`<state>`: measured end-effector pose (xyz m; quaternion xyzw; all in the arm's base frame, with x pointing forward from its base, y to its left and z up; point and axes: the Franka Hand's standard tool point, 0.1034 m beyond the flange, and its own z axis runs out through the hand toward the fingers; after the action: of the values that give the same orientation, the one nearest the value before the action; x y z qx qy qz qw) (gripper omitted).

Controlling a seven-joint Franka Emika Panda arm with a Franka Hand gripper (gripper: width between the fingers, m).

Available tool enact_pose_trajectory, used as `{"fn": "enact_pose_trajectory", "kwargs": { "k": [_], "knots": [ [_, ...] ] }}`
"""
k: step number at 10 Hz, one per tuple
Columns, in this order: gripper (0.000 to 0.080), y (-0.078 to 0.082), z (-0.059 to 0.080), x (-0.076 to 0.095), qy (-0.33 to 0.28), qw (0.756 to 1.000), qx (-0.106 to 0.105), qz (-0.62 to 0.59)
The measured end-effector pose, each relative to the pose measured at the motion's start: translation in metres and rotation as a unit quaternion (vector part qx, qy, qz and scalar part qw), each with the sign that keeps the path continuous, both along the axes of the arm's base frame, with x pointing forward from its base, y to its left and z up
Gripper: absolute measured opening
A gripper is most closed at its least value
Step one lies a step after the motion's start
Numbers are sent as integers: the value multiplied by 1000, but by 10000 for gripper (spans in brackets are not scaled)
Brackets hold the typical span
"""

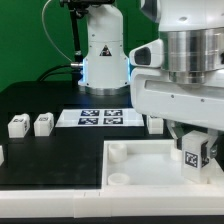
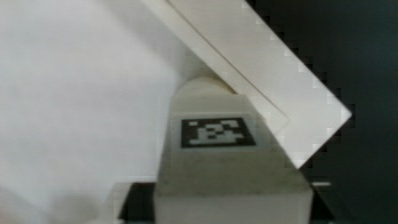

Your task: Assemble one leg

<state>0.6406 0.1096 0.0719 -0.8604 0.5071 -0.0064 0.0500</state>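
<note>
Leg point(image 1: 192, 155) in my gripper point(image 1: 194, 152) sits upright over the tray-like tabletop piece point(image 1: 135, 152), close to its corner at the exterior view's right. I see the square marker tag point(image 1: 191, 157) facing the exterior camera, and the dark fingers point(image 1: 207, 150) flank the post on both sides, so I judge the gripper closed narrowly on the leg rather than standing wide. In the wrist view the leg point(image 2: 217, 150) runs lengthwise away from the camera with its tag point(image 2: 215, 133) turned up toward it, and its far end meets the angled raised rim point(image 2: 267, 70) of the white piece; the fingers show only as dark slivers, one at the edge point(image 2: 139, 197). I hold it upright like this, I think, because the post has to go end-first into a corner socket, and gripping it high on its sides leaves the lower end free. Whether the end is already seated or only touching the rim, I cannot tell.

Another round socket point(image 1: 118, 179) is visible at the near corner on the exterior view's left, empty. Two more legs point(image 1: 19, 126) point(image 1: 43, 124) wait on the black tabletop point(image 1: 50, 150) well apart from my work, and a further one point(image 1: 155, 124) stands behind the tray. Beyond them lies the marker board point(image 1: 103, 118).
</note>
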Motion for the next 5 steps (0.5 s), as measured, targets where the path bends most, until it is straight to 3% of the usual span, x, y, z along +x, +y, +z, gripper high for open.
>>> {"fn": "enact_pose_trajectory", "kwargs": {
  "k": [4,5],
  "knots": [
    [292,5,-2,-3,27,963,29,-267],
    [292,6,-2,-3,26,963,28,-267]
  ]
}}
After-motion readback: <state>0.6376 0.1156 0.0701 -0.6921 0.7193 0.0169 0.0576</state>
